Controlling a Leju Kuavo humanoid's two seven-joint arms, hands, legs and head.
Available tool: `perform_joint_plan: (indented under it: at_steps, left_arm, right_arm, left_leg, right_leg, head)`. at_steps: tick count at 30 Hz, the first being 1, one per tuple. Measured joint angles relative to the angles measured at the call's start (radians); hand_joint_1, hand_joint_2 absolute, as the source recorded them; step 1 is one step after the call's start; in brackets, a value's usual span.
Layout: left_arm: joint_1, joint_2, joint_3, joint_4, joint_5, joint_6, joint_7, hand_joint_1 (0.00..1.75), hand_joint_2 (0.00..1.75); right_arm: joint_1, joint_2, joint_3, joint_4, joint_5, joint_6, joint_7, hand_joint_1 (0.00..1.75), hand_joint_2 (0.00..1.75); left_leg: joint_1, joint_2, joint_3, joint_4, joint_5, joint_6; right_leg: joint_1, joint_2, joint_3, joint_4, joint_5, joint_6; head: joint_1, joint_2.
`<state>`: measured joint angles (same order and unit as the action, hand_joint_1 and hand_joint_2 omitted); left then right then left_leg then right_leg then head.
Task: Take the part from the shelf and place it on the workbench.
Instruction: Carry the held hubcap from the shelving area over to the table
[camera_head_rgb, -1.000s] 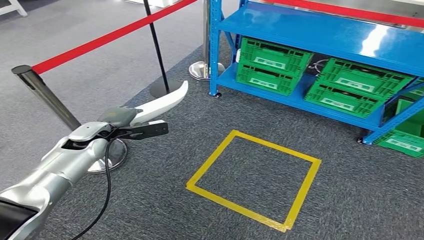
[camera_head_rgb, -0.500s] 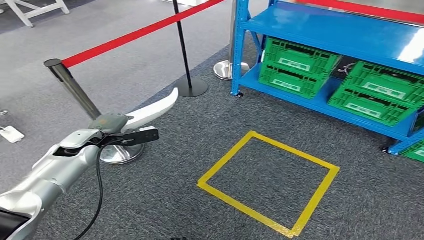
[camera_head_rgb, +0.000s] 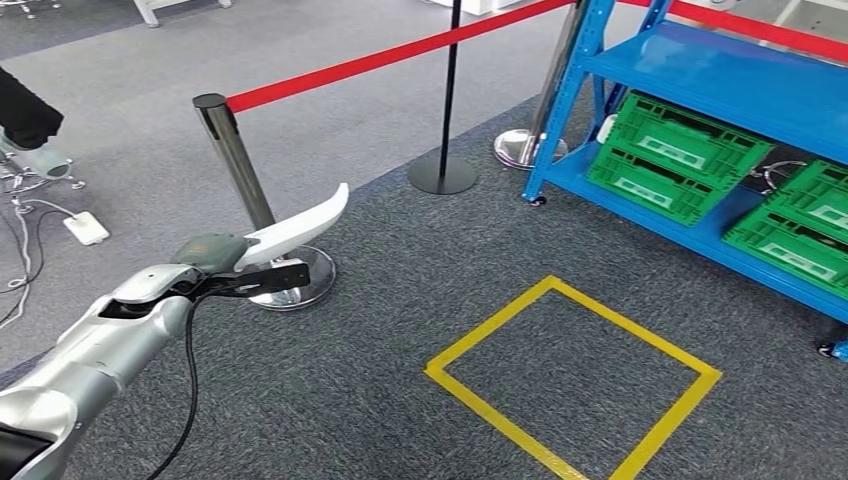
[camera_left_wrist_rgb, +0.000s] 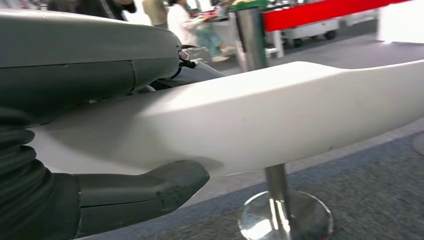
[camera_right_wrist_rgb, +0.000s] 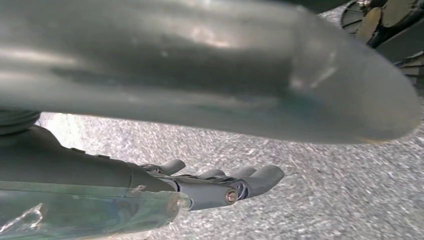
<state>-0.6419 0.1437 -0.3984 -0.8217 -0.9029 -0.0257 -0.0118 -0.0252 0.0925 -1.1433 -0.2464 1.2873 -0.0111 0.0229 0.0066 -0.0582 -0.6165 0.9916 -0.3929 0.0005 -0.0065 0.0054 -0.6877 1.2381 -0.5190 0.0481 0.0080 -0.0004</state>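
Everything on the floor has slid rightward across the head view since the earlier pictures, the yellow square, the posts and the shelf alike, so the camera has turned to the left rather than the things moving; the arm and what it carries sit much as they did. Nearest, the silver left arm reaches in from the lower left, and the left hand (camera_head_rgb: 215, 255) holds the white curved part (camera_head_rgb: 295, 228) out over the grey carpet (camera_head_rgb: 380, 330). Seen from the left wrist, the part (camera_left_wrist_rgb: 280, 112) lies clamped between the thick grey thumb above it and the darker fingers (camera_left_wrist_rgb: 145, 192) below, its long tapering end sticking well out past them. Seen from the right wrist, the right hand (camera_right_wrist_rgb: 220, 185) hangs over speckled carpet with its fingers loosely curled and apart, holding nothing. Beyond the left hand stands a chrome barrier post (camera_head_rgb: 232, 150) on a round base, with a red belt (camera_head_rgb: 400, 55) running from its top toward the far right. To the right lies the yellow tape square (camera_head_rgb: 575, 380) on the carpet. Farther off, a black post (camera_head_rgb: 450, 90) stands on a dark disc base, and the blue shelf (camera_head_rgb: 720, 85) carries green crates (camera_head_rgb: 675, 155) on its low level.
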Motion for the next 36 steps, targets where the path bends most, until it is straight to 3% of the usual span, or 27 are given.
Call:
perform_joint_plan:
  at_steps: [1, 3, 4, 6, 7, 9, 11, 13, 14, 15, 17, 19, 21, 23, 25, 27, 28, 29, 30, 32, 33, 34, 36]
  left_arm:
    - [-0.005, -0.006, 0.0, 0.0, 0.0, -0.002, 0.001, 1.75, 1.75]
    - [-0.019, -0.021, -0.001, 0.0, -0.001, -0.005, 0.003, 1.75, 1.75]
    - [-0.025, -0.026, -0.001, 0.001, 0.0, -0.006, 0.004, 1.75, 1.75]
    - [-0.031, -0.031, -0.001, 0.001, 0.004, -0.004, 0.004, 1.75, 1.75]
    - [-0.032, -0.032, 0.0, 0.002, 0.008, -0.002, 0.004, 1.75, 1.75]
    - [-0.036, -0.033, 0.003, 0.003, 0.019, 0.003, 0.003, 1.75, 1.75]
    - [-0.04, -0.036, 0.007, 0.005, 0.025, 0.013, 0.003, 1.75, 1.75]
    - [-0.038, -0.037, 0.008, 0.008, 0.02, 0.031, 0.005, 1.75, 1.75]
    - [-0.037, -0.037, 0.008, 0.009, 0.01, 0.049, 0.008, 1.75, 1.75]
    - [-0.036, -0.036, 0.009, 0.01, -0.001, 0.073, 0.013, 1.75, 1.75]
    - [-0.037, -0.036, 0.012, 0.01, -0.021, 0.129, 0.02, 1.75, 1.75]
    - [-0.038, -0.037, 0.017, 0.009, -0.027, 0.161, 0.022, 1.75, 1.75]
    - [-0.032, -0.036, 0.024, 0.008, -0.029, 0.174, 0.022, 1.75, 1.75]
    - [-0.027, -0.033, 0.039, 0.004, -0.029, 0.184, 0.025, 1.75, 1.75]
    - [-0.031, -0.032, 0.058, -0.005, -0.027, 0.18, 0.029, 1.75, 1.75]
    - [-0.037, -0.027, 0.075, -0.012, -0.011, 0.151, 0.029, 1.75, 1.75]
    - [-0.04, -0.023, 0.084, -0.014, 0.003, 0.129, 0.026, 1.75, 1.75]
    - [-0.043, -0.018, 0.092, -0.015, 0.017, 0.107, 0.023, 1.75, 1.75]
    - [-0.047, -0.013, 0.099, -0.016, 0.028, 0.087, 0.02, 1.75, 1.75]
    - [-0.057, -0.005, 0.112, -0.017, 0.04, 0.067, 0.017, 1.75, 1.75]
    - [-0.065, -0.002, 0.117, -0.017, 0.046, 0.056, 0.018, 1.75, 1.75]
    - [-0.073, 0.001, 0.121, -0.016, 0.053, 0.041, 0.018, 1.75, 1.75]
    - [-0.085, 0.011, 0.124, -0.012, 0.065, 0.015, 0.018, 1.75, 1.75]
  right_arm:
    - [0.0, 0.0, 0.0, 0.0, 0.0, 0.001, 0.0, 0.0, 0.0]
    - [-0.002, -0.001, -0.001, 0.0, 0.0, 0.005, 0.0, 0.0, 0.0]
    - [-0.003, -0.001, -0.001, 0.0, 0.0, 0.006, -0.001, 0.0, 0.0]
    - [-0.005, 0.0, -0.002, 0.0, 0.0, 0.007, -0.006, 0.0, 0.0]
    - [-0.006, 0.0, -0.002, 0.0, 0.0, 0.007, -0.01, 0.0, 0.0]
    - [-0.007, -0.001, -0.002, -0.001, 0.001, 0.007, -0.017, 0.0, 0.0]
    - [-0.005, -0.002, -0.003, -0.001, 0.002, 0.006, -0.021, 0.0, 0.0]
    - [-0.004, -0.002, -0.004, -0.001, 0.003, 0.004, -0.023, 0.0, 0.0]
    - [-0.004, -0.002, -0.005, -0.001, 0.003, 0.003, -0.023, 0.0, 0.0]
    - [-0.005, -0.002, -0.006, -0.001, 0.003, 0.002, -0.023, 0.0, 0.0]
    - [-0.006, -0.002, -0.009, -0.001, 0.003, 0.0, -0.022, 0.0, 0.0]
    - [-0.006, -0.001, -0.012, -0.001, 0.003, -0.002, -0.02, 0.0, 0.0]
    - [-0.007, -0.001, -0.015, -0.001, 0.004, -0.004, -0.015, 0.0, 0.0]
    - [-0.008, -0.001, -0.019, -0.001, 0.006, -0.011, -0.01, 0.0, 0.0]
    - [-0.007, -0.001, -0.023, -0.001, 0.008, -0.02, -0.01, 0.0, 0.0]
    - [-0.006, -0.001, -0.027, -0.001, 0.009, -0.024, -0.016, 0.0, 0.0]
    - [-0.006, -0.002, -0.028, -0.001, 0.009, -0.024, -0.019, 0.0, 0.0]
    - [-0.006, -0.002, -0.029, -0.001, 0.01, -0.025, -0.021, 0.0, 0.0]
    - [-0.006, -0.003, -0.031, -0.002, 0.01, -0.025, -0.023, 0.0, 0.0]
    - [-0.006, -0.004, -0.034, -0.004, 0.012, -0.025, -0.025, 0.0, 0.0]
    - [-0.006, -0.004, -0.035, -0.005, 0.012, -0.026, -0.026, 0.0, 0.0]
    - [-0.007, -0.004, -0.037, -0.005, 0.013, -0.027, -0.027, 0.0, 0.0]
    - [-0.008, -0.004, -0.041, -0.005, 0.016, -0.029, -0.032, 0.0, 0.0]
  left_leg:
    - [0.001, -0.012, 0.0, 0.0, 0.001, -0.002]
    - [0.002, -0.034, -0.005, 0.002, 0.004, -0.011]
    - [0.003, -0.044, -0.009, 0.001, 0.008, -0.017]
    - [0.007, -0.06, -0.014, -0.005, 0.016, -0.032]
    - [0.006, -0.051, -0.017, -0.003, 0.014, -0.037]
    - [0.003, -0.006, -0.043, 0.049, -0.022, -0.046]
    - [0.003, 0.034, -0.105, 0.178, -0.088, -0.053]
    - [0.003, 0.041, -0.15, 0.274, -0.117, -0.057]
    - [0.003, 0.043, -0.146, 0.268, -0.104, -0.058]
    - [0.003, 0.049, -0.121, 0.224, -0.076, -0.058]
    - [0.0, 0.084, -0.043, 0.086, -0.02, -0.056]
    - [-0.004, 0.105, 0.001, 0.007, -0.003, -0.044]
    - [-0.006, 0.09, 0.002, -0.001, -0.004, -0.026]
    - [-0.004, 0.074, 0.001, -0.003, -0.001, -0.014]
    - [0.0, 0.059, 0.001, -0.004, 0.001, -0.004]
    - [0.0, 0.042, 0.001, -0.004, 0.001, 0.0]
    - [-0.001, 0.034, 0.001, -0.004, 0.0, 0.001]
    - [-0.001, 0.026, 0.002, -0.003, 0.001, 0.0]
    - [-0.001, 0.018, 0.002, -0.003, 0.001, 0.0]
    - [-0.001, 0.003, 0.003, -0.002, 0.001, -0.004]
    - [-0.001, -0.005, 0.002, 0.0, 0.001, -0.009]
    - [-0.001, -0.012, -0.001, 0.001, 0.003, -0.014]
    - [0.001, -0.024, -0.006, -0.002, 0.009, -0.028]
  right_leg:
    - [-0.002, 0.019, 0.034, -0.075, 0.036, -0.002]
    - [-0.007, 0.057, 0.087, -0.188, 0.076, -0.004]
    - [-0.007, 0.069, 0.097, -0.21, 0.08, -0.006]
    - [-0.004, 0.057, 0.099, -0.214, 0.082, -0.014]
    - [-0.004, 0.048, 0.1, -0.218, 0.086, -0.02]
    - [-0.006, 0.029, 0.103, -0.226, 0.092, -0.032]
    - [-0.004, 0.006, 0.103, -0.228, 0.092, -0.037]
    - [-0.003, -0.018, 0.102, -0.228, 0.091, -0.038]
    - [-0.003, -0.03, 0.103, -0.228, 0.09, -0.038]
    - [-0.003, -0.041, 0.103, -0.227, 0.09, -0.037]
    - [0.0, -0.06, 0.105, -0.224, 0.085, -0.03]
    - [0.006, -0.076, 0.106, -0.22, 0.08, -0.02]
    - [0.007, -0.091, 0.111, -0.223, 0.077, -0.011]
    - [0.004, -0.08, 0.107, -0.207, 0.061, -0.001]
    - [0.001, -0.039, 0.065, -0.113, 0.005, 0.006]
    - [0.001, -0.013, -0.005, 0.032, -0.056, 0.008]
    - [0.001, -0.009, -0.029, 0.076, -0.066, 0.007]
    - [0.001, -0.008, -0.035, 0.08, -0.055, 0.006]
    - [0.001, -0.006, -0.02, 0.04, -0.024, 0.004]
    - [-0.002, 0.014, 0.045, -0.103, 0.049, 0.0]
    - [-0.004, 0.026, 0.074, -0.163, 0.072, -0.001]
    - [-0.004, 0.035, 0.09, -0.198, 0.081, -0.003]
    - [-0.001, 0.033, 0.097, -0.212, 0.082, -0.011]
  head:
    - [0.0, 0.0]
    - [0.0, 0.0]
    - [-0.001, 0.0]
    - [0.0, 0.0]
    - [-0.002, 0.0]
    - [-0.009, 0.0]
    - [-0.015, 0.0]
    - [-0.016, 0.0]
    - [-0.016, 0.0]
    - [-0.016, 0.0]
    - [-0.017, 0.0]
    - [-0.015, 0.0]
    - [-0.012, 0.0]
    - [-0.011, 0.0]
    - [-0.009, 0.0]
    - [-0.007, 0.0]
    - [-0.007, 0.0]
    - [-0.008, 0.0]
    - [-0.008, 0.0]
    - [-0.008, 0.0]
    - [-0.008, 0.0]
    - [-0.008, 0.0]
    - [-0.009, 0.0]
